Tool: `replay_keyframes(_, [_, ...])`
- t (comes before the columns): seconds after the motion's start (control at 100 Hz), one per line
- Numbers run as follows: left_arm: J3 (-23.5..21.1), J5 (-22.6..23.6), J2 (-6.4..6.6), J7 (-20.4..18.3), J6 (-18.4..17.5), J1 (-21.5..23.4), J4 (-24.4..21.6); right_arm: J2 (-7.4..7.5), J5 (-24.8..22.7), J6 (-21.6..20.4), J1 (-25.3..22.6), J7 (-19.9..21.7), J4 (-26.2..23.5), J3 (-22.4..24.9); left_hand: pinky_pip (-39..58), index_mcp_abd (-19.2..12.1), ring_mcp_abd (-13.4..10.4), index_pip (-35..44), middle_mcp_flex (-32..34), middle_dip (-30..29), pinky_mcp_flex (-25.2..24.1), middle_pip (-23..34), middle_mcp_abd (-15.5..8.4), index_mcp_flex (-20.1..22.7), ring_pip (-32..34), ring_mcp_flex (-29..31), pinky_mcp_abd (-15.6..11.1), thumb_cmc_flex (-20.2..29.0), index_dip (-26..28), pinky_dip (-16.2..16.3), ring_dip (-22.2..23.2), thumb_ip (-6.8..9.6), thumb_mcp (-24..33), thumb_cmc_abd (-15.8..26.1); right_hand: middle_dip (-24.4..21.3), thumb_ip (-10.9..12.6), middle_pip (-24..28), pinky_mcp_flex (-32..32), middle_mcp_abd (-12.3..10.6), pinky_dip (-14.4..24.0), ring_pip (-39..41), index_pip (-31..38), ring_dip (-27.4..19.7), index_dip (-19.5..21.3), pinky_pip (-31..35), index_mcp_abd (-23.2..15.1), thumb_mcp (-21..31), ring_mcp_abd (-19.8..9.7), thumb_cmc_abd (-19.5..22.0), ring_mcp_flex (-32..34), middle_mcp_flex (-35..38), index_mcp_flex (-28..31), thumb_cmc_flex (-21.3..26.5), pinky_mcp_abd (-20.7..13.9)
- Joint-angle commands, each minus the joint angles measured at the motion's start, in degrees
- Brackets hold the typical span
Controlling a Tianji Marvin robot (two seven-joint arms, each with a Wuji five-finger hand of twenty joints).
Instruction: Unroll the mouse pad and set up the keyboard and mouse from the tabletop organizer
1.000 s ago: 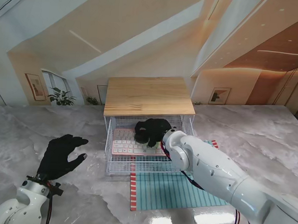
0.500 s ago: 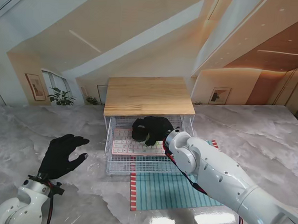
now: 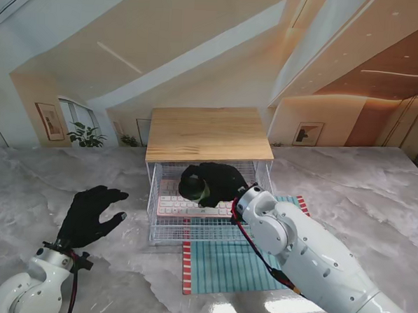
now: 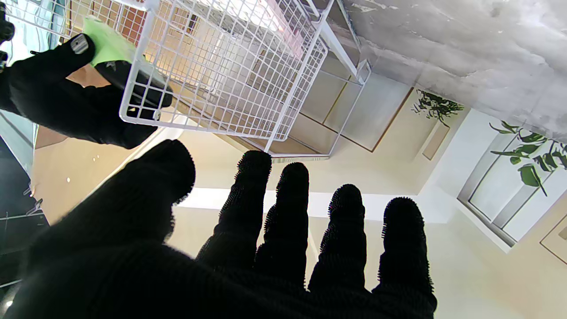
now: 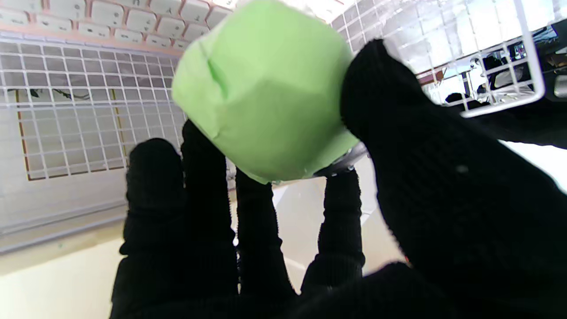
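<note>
No readable text; keyboard (image 5: 110,17) key legends too blurred.

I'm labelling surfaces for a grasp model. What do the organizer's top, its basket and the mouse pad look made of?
The organizer's top looks like pale wood, matte, with faint grain. The basket looks like white-coated metal wire, a thin welded grid. The mouse pad seems a soft fabric or rubber mat, teal with fine stripes and a red edge; which, I cannot tell.
</note>
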Motion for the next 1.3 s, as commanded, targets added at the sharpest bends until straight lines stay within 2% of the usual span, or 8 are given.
replay_keyframes(0.0, [0.27,-0.20,-0.30,-1.08,-0.46,-0.22,-0.06,0.80,-1.04,-0.59,-2.45,0.39,-2.74,1.34,-0.74,0.46,-1.78,-0.56,-2.15,0.04,-0.53,-0.26,0.11,-0.83,-0.31,-0.83,-1.19,-1.88,-0.73,-0.35,-0.37,-0.11,-0.60,0.30,2.21,4.74,6.06,0.74,-3.68,2.16,12.77,1.28,2.51,0.24,2.26,-0.14,9.65,-5.86,5.43,7.56,4.48,1.75,12.35,-1.88])
replay_keyframes(0.31, [0.60,-0.97,-0.27,-2.06,-1.01,-0.87,0.25,2.88,-7.91,1.35,-16.28,1.05,-15.00,15.83,-0.74,0.35,-1.82,-0.54,-2.10,0.03,-0.53,-0.26,0.11,-0.79,-0.31,-0.77,-1.19,-1.91,-0.72,-0.35,-0.36,-0.12,-0.64,0.31,2.17,4.79,5.72,0.66,-2.99,2.74,12.90,0.75,2.47,0.05,2.19,0.64,9.64,-5.39,5.36,7.49,4.83,2.63,12.72,-1.43])
replay_keyframes(0.6, [1.00,-1.82,-0.29,-2.80,-1.61,-1.60,0.59,3.52,-15.36,5.04,-25.54,-1.43,-21.09,27.06,-0.74,0.47,-1.79,-0.56,-2.08,0.03,-0.53,-0.27,0.17,-0.75,-0.32,-0.76,-1.19,-1.83,-0.73,-0.35,-0.36,-0.09,-0.62,0.26,2.35,4.79,5.50,0.45,-2.42,3.30,13.19,0.28,2.53,0.00,2.37,1.31,9.61,-4.73,5.42,7.46,5.07,3.15,13.10,-0.77])
replay_keyframes(0.76, [0.98,-1.91,-0.28,-2.95,-1.68,-1.51,0.39,3.66,-18.78,7.98,-28.27,-3.30,-21.26,30.85,-0.74,0.47,-1.82,-0.59,-2.08,0.03,-0.53,-0.27,0.12,-0.78,-0.32,-0.75,-1.19,-1.92,-0.75,-0.35,-0.36,-0.10,-0.64,0.30,2.52,4.85,5.38,0.33,-2.16,3.63,13.46,-0.04,2.55,0.01,2.61,1.69,9.56,-4.40,5.39,7.51,5.25,3.59,13.21,-0.47])
replay_keyframes(0.96, [0.81,-1.76,-0.27,-2.94,-1.59,-1.19,0.03,3.82,-22.35,12.83,-30.17,-5.35,-19.43,33.26,-0.74,0.45,-1.76,-0.59,-2.02,0.03,-0.53,-0.25,0.08,-0.72,-0.35,-0.78,-1.19,-1.92,-0.75,-0.35,-0.38,-0.09,-0.59,0.27,2.78,4.89,5.27,0.14,-1.73,3.99,13.73,-0.31,2.55,0.09,2.99,1.92,9.44,-4.04,5.53,7.42,5.44,3.80,13.29,-0.08])
replay_keyframes(1.13, [0.64,-1.61,-0.28,-2.83,-1.47,-0.92,-0.27,3.93,-23.79,17.45,-30.28,-5.77,-16.52,33.20,-0.74,0.46,-1.77,-0.56,-2.01,0.03,-0.53,-0.25,0.15,-0.69,-0.33,-0.74,-1.19,-1.89,-0.74,-0.35,-0.37,-0.09,-0.58,0.21,2.92,4.93,5.15,-0.01,-1.39,4.15,13.91,-0.47,2.52,0.16,3.20,2.27,9.37,-3.71,5.62,7.35,5.40,3.99,13.34,0.17])
replay_keyframes(1.29, [0.57,-1.54,-0.25,-2.94,-1.35,-0.77,-0.51,4.01,-23.99,21.91,-28.85,-5.03,-13.11,31.31,-0.74,0.46,-1.77,-0.58,-2.06,0.02,-0.53,-0.28,0.15,-0.70,-0.35,-0.74,-1.19,-1.89,-0.75,-0.35,-0.37,-0.10,-0.58,0.29,3.00,4.96,5.16,-0.40,-1.00,4.34,14.27,-0.61,2.65,0.23,3.52,2.72,9.32,-3.41,5.79,7.22,5.40,4.46,13.41,0.55])
